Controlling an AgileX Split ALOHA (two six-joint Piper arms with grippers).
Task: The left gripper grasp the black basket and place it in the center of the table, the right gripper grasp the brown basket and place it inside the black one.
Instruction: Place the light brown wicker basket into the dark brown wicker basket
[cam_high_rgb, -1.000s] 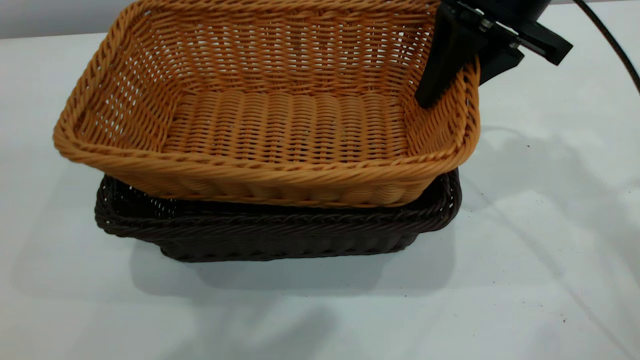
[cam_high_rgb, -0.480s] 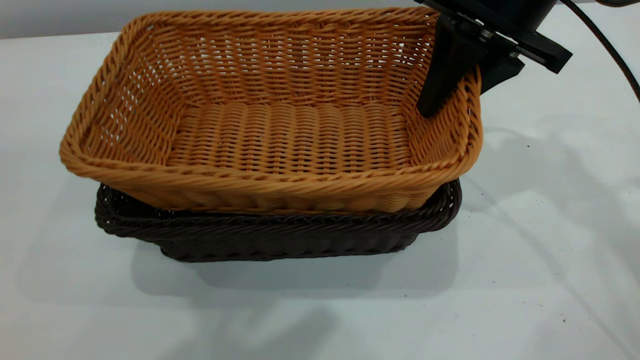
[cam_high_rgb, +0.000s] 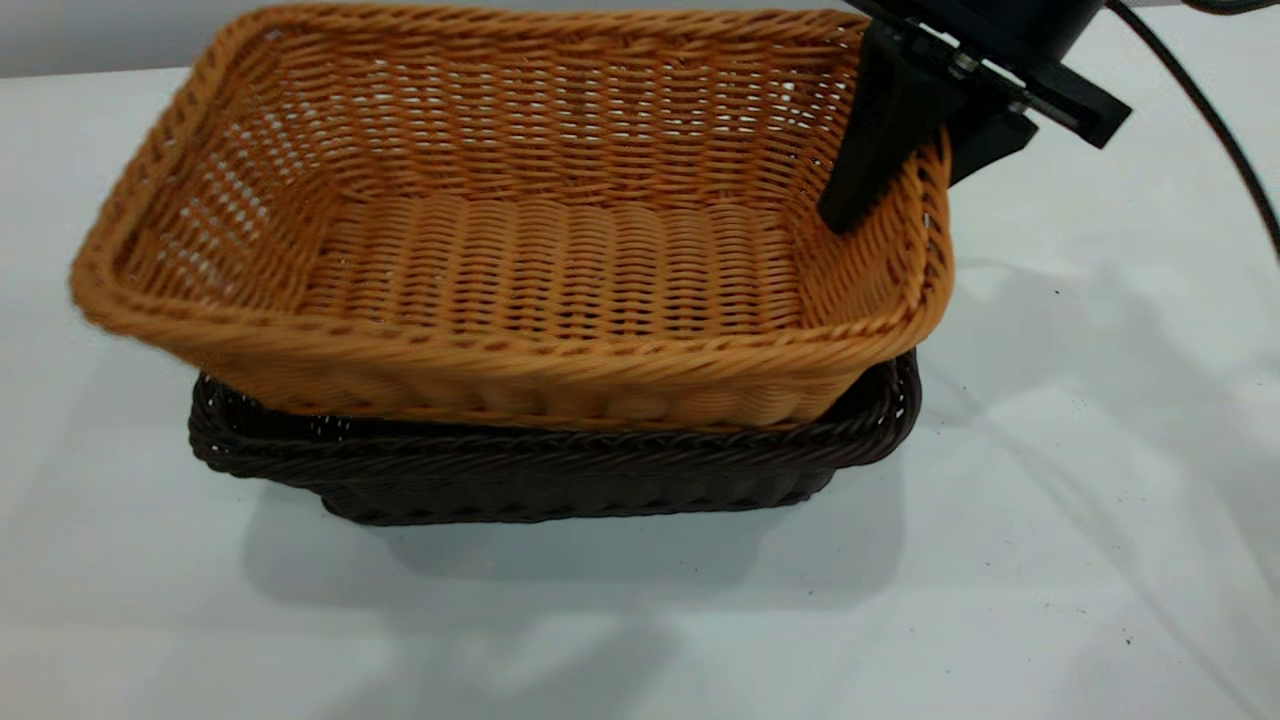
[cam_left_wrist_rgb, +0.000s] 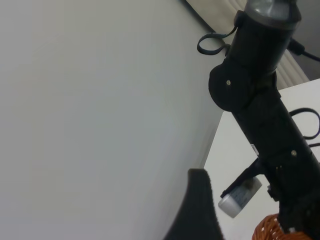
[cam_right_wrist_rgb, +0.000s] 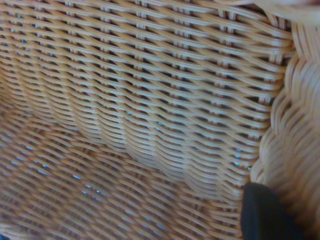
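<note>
The brown basket (cam_high_rgb: 540, 270) hangs tilted over the black basket (cam_high_rgb: 560, 470), its underside partly inside the black one's rim. My right gripper (cam_high_rgb: 900, 195) is shut on the brown basket's right wall, with one finger (cam_high_rgb: 865, 140) inside and the other outside. The right wrist view is filled by the brown weave (cam_right_wrist_rgb: 150, 100), with a finger (cam_right_wrist_rgb: 265, 212) against it. The black basket stands on the table (cam_high_rgb: 1050, 520). My left gripper (cam_left_wrist_rgb: 197, 210) is out of the exterior view and shows only as a dark tip in its wrist view, raised and facing a wall.
The left wrist view shows the right arm (cam_left_wrist_rgb: 260, 115) farther off, above a corner of the brown basket (cam_left_wrist_rgb: 267, 230). A black cable (cam_high_rgb: 1200, 100) runs down at the far right. Bare tabletop lies in front of and to the right of the baskets.
The brown basket has shifted left with my right gripper. Its left end has swung outward past the black basket's rim. The black basket has not moved.
</note>
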